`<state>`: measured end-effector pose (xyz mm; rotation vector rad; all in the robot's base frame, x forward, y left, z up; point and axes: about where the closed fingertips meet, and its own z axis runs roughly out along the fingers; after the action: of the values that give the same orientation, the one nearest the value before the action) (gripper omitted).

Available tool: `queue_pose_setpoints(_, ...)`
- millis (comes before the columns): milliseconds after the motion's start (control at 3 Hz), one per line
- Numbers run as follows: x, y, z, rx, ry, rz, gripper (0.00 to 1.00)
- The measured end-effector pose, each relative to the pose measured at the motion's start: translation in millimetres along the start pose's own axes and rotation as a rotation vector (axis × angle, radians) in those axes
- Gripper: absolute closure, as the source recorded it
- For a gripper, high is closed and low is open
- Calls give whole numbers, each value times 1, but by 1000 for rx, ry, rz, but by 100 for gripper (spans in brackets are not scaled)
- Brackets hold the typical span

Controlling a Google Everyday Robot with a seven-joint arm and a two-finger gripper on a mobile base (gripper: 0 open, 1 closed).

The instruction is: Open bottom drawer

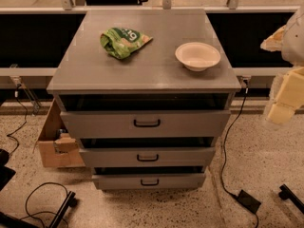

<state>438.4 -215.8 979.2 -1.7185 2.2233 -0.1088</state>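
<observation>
Jaws fully open: pale yellowish gripper (285, 99), off the right side of the grey metal three-drawer cabinet (147, 68), not touching it. Bottom drawer (149, 180), grey metal, shortest front, small black loop handle: lowest in the cabinet. Crumpled green bag (122, 41): cabinet top, rear left. Round white bowl (197, 56): cabinet top, right. Brown cardboard box (54, 146): beside the cabinet's left side.
</observation>
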Motion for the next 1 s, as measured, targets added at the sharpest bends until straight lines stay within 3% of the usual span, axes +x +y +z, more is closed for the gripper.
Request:
queue_pose_setpoints(333,0,0,0,0,0,0,0)
queue_pose_setpoints(667,3,8,17,1,48,6,0)
queue_pose_setpoints(1000,12,31,53,0,128,20,0)
